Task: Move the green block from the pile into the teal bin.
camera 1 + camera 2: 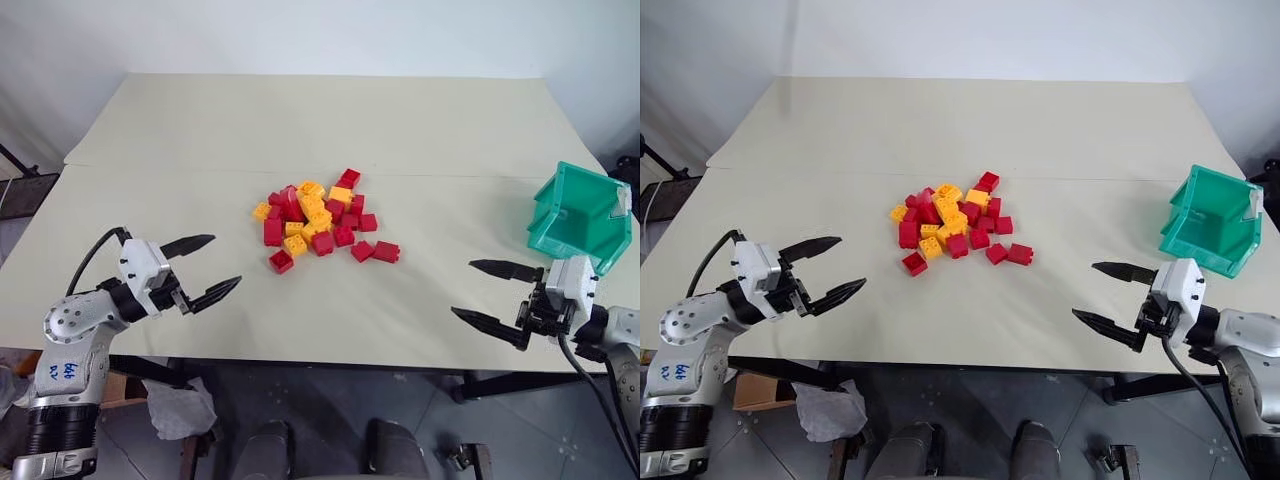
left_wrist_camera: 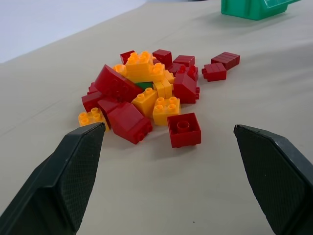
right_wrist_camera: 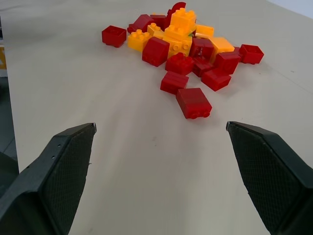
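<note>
Looking over the table, you see the pile of red and yellow bricks at its middle, with the green block wedged inside it, just a sliver showing between a red brick and yellow ones (visible from the left wrist). Your left gripper hovers near the table's near edge on the left, fingers spread wide and empty, and your right gripper does likewise on the right, both aimed inward at the pile. Standing at the right edge just beyond your right gripper, the teal bin is well apart from the pile.
</note>
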`<state>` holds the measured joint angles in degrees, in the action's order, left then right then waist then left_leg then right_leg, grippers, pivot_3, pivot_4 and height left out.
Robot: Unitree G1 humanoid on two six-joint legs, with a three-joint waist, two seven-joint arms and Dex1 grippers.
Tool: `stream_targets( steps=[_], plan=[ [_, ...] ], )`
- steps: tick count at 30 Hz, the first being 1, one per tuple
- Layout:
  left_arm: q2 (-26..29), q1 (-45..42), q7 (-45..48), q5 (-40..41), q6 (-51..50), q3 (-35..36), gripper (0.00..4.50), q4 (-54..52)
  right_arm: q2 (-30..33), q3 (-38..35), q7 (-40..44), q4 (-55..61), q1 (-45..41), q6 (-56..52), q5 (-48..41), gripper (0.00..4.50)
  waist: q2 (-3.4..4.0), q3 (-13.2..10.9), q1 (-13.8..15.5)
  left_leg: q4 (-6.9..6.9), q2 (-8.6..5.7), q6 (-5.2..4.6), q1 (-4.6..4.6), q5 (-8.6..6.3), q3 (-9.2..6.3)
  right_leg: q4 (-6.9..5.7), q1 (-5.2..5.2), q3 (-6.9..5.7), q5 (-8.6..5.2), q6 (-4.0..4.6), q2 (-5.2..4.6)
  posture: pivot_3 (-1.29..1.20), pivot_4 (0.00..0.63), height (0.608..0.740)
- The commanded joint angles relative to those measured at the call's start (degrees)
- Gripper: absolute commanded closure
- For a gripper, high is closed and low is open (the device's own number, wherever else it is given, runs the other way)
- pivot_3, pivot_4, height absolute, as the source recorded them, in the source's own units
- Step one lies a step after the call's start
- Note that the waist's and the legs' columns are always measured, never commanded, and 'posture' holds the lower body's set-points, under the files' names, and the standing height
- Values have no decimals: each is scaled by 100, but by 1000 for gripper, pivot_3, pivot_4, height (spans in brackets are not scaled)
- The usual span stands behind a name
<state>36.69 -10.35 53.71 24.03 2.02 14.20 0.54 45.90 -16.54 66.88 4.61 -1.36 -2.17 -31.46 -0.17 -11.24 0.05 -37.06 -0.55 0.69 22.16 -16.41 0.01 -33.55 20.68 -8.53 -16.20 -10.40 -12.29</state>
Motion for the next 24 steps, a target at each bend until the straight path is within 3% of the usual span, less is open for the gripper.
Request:
stream_targets(
  steps=[1, 9, 16, 19, 24],
  plan=[
    [4, -2, -181, -113, 153, 100, 0, -80, -111, -4, -23, 177, 47, 165, 63, 28, 0, 0, 3, 0, 0, 0, 0, 0, 0, 0, 0, 0, 0, 0, 0, 0, 150, 740],
    [-192, 834, -807, 254, -171, 899, 0, -67, -968, 327, -913, 780, -816, -376, -296, 28, 3, -2, -43, -3, 29, 13, -10, -9, 15, -4, 6, 8, 5, 8, 25, 0, 150, 740],
    [-187, 1605, -636, 466, -308, 1316, 0, 182, -1050, 479, -1011, 709, -1143, -412, -129, 28, 0, -1, 44, -9, 32, 9, -4, -24, 19, -1, 12, 11, 5, 9, 30, 0, 150, 740],
    [-166, 1406, -542, 609, -512, 1095, 617, -152, -950, 412, -927, 614, -1046, -369, -46, 0, 0, -1, 125, -17, 32, 8, -3, -27, 20, -2, 10, 12, 5, 10, 30, 0, 150, 740],
    [-102, 657, -347, 458, -832, 392, 2181, -406, -870, 293, -899, 563, -864, -316, 26, 0, 0, -1, 142, -21, 31, 7, -3, -31, 24, -3, 9, 15, 7, 11, 31, 0, 150, 740]
  ],
)
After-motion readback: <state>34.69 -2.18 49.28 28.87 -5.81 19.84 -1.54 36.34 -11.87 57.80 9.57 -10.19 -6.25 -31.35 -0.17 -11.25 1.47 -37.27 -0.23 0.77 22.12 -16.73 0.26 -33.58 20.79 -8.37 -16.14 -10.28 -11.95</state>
